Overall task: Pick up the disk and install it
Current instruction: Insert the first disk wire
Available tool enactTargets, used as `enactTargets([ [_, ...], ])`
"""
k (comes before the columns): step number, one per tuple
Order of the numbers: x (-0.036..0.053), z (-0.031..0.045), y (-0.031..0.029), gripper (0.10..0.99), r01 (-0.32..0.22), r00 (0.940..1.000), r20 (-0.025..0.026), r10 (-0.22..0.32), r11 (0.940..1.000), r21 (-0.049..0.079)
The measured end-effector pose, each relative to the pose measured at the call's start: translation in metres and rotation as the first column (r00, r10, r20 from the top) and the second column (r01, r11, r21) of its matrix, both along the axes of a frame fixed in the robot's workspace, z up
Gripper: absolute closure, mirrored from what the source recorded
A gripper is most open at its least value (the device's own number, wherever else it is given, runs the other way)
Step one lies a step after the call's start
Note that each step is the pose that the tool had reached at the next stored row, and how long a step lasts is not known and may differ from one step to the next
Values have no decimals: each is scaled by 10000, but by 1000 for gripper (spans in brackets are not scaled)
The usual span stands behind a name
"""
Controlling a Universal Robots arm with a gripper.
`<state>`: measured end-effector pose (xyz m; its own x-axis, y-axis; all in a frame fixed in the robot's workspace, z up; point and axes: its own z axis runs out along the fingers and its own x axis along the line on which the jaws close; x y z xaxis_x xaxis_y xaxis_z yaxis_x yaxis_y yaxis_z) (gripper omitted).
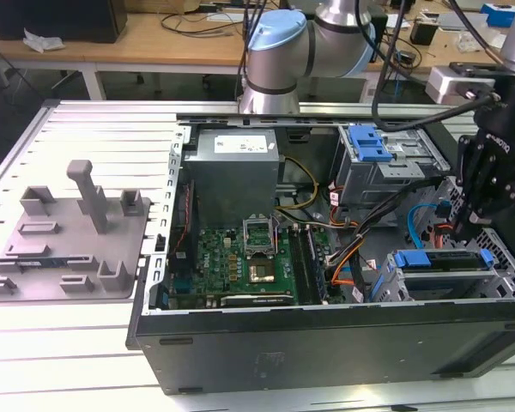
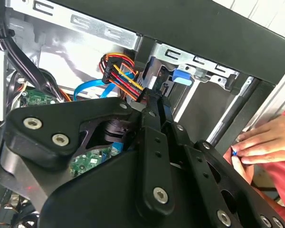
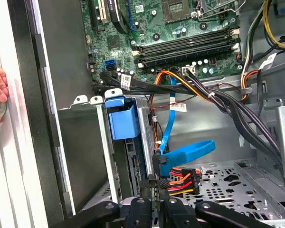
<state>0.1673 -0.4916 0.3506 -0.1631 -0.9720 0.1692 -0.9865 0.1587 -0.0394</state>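
Wooden desks (image 1: 154, 39) behind table (image 1: 69, 343); gripper (image 1: 465, 228) seemingly in case (image 1: 326, 348).

Arm (image 1: 279, 51) bent over — claw (image 1: 461, 228) pointing down, fingers (image 2: 153, 111) nearly closed

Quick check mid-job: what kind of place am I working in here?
Most likely a robotics or electronics lab: an open computer case sits on a slotted metal table, beside a grey fixture plate, with cable-strewn wooden desks behind.
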Motion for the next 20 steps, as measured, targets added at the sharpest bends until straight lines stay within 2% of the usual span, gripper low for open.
enactTargets([
  [1,-2,0,-16,922,-2,10000,4,2,10000,57],
  [4,-14,0,-107,922,-11,10000,27,10,9993,372],
  [14,-35,0,-247,922,-51,10000,79,43,9948,1014],
  [16,-39,0,-286,922,-93,9999,99,81,9921,1250],
  [20,-41,0,-316,922,-127,9999,104,114,9905,1371],
])
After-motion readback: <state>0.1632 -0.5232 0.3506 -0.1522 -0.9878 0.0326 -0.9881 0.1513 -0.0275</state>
